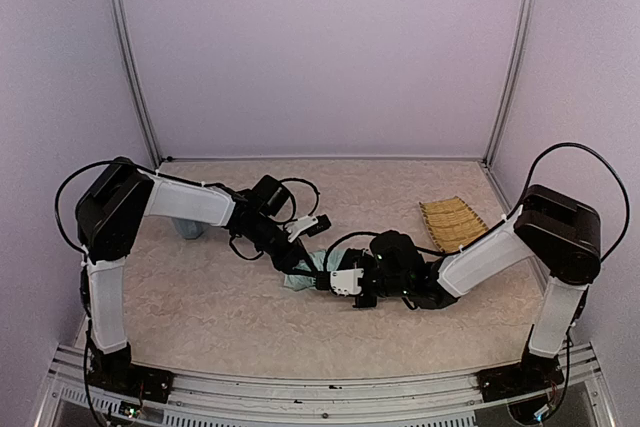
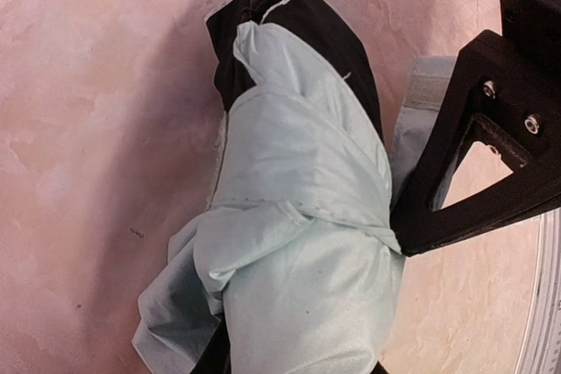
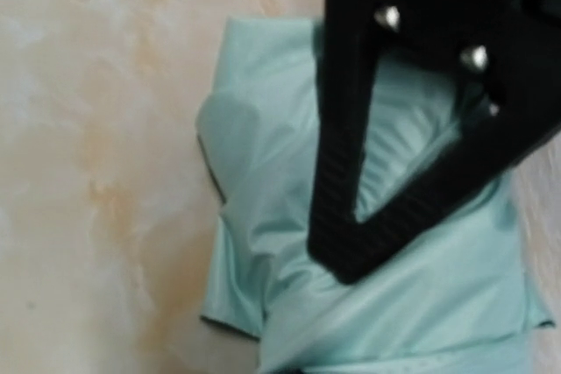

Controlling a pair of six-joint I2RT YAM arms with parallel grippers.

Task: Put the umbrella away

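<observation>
We saw the umbrella lying bundled at the middle of the desk, left of the straw tray. Our left claw met it from the far left, one finger against the fabric. Our right claw touched it from the right. We could not tell whether either claw was clamped.

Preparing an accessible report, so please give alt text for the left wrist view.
A folded umbrella, its mint-green fabric bunched over a black underside, lies on a mottled pink table. One black gripper finger touches its right side; the other finger is not visible.
</observation>
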